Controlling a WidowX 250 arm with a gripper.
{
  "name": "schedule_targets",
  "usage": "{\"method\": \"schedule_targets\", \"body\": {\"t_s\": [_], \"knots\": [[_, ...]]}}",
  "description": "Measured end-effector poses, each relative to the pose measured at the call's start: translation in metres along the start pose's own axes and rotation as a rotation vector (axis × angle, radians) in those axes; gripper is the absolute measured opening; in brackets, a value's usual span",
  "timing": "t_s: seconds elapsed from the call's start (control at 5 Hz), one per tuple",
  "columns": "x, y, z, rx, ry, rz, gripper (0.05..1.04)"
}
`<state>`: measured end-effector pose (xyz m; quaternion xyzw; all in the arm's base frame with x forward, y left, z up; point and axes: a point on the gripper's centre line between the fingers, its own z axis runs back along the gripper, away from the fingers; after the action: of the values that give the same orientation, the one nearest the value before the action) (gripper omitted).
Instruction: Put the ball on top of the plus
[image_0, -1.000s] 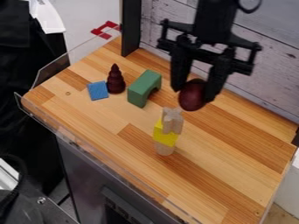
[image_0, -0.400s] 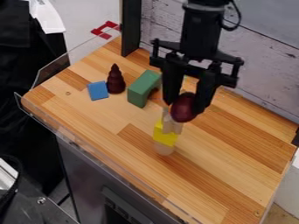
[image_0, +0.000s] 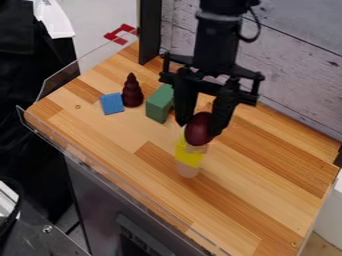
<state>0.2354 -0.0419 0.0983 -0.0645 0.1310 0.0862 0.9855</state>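
Note:
My gripper (image_0: 198, 124) hangs over the middle of the wooden surface, its two fingers closed on a dark red ball (image_0: 199, 129). Behind the ball, the plus (image_0: 196, 148), a pale wooden piece, is mostly hidden. The plus stands on a yellow block (image_0: 188, 157), which rests on a light wooden cylinder (image_0: 188, 170). Whether the ball touches the plus, I cannot tell.
Left of the gripper are a green arch block (image_0: 159, 103), a dark red cone-like tower (image_0: 132, 91) and a blue block (image_0: 112, 103). A whitish plank wall (image_0: 294, 75) runs behind the wooden table (image_0: 260, 185), and a clear rim edges its left side.
Holding the ball, my gripper has moved left and nearer the camera's side, from right of the stack to over it. The ball now covers most of the plus; the blocks have stayed put.

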Motion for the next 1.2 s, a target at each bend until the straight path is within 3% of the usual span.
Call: {"method": "schedule_targets", "body": {"t_s": [0.4, 0.6, 0.8, 1.0, 1.2], "knots": [[0.002, 0.003, -0.004, -0.008, -0.015, 0.01, 0.569], [0.0, 0.005, -0.004, 0.007, 0.001, 0.002, 0.871], [0.0, 0.006, -0.004, 0.03, -0.008, 0.021, 1.007], [0.004, 0.005, 0.002, 0.039, -0.028, 0.029, 1.001], [0.016, 0.002, 0.036, 0.054, -0.121, 0.023, 1.001]]}}
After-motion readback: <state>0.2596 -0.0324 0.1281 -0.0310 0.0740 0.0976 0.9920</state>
